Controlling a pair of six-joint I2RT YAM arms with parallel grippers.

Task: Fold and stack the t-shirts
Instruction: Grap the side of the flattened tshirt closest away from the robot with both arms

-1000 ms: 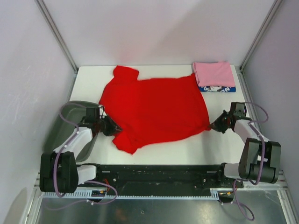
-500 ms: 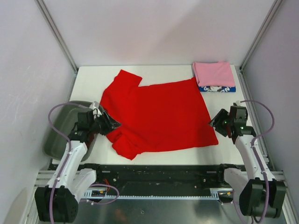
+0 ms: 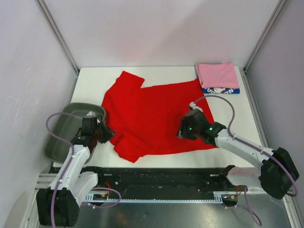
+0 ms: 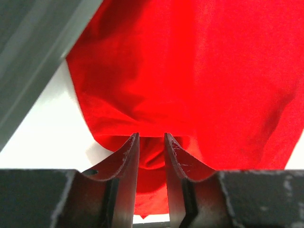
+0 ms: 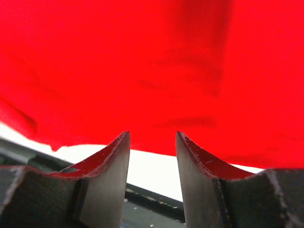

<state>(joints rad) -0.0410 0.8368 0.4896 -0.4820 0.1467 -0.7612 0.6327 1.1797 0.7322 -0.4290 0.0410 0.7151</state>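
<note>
Top external view: crumpled bright red cotton t-shirt [image 3: 156,114] lies spread over the middle of the white table [image 3: 95,78]. The left gripper [image 3: 106,132] sits at the shirt's bunched left edge, with the grey-green plastic tray [image 3: 61,133] just behind and outboard of it. The right gripper [image 3: 182,129] hangs over the shirt's lower right part. Far ahead and to its right, at the back corner, a folded plain pink t-shirt [image 3: 217,75] rests on a folded blue t-shirt with white print [image 3: 221,90].

Left wrist view: left gripper [image 4: 151,137] fingers are parted by a narrow gap. Red t-shirt [image 4: 190,71] fills the field ahead, and a folded hem shows through the gap. I cannot tell whether cloth is touched. Tray wall [image 4: 33,57] is up-left of the fingers, with a bare table [image 4: 42,128] strip between it and the shirt.

Right wrist view: right gripper [image 5: 152,134] fingers are partly open with nothing between them. Red t-shirt [image 5: 142,61] covers everything beyond the tips. A white table [image 5: 152,164] band and a black front rail [image 5: 152,202] show through the gap.
</note>
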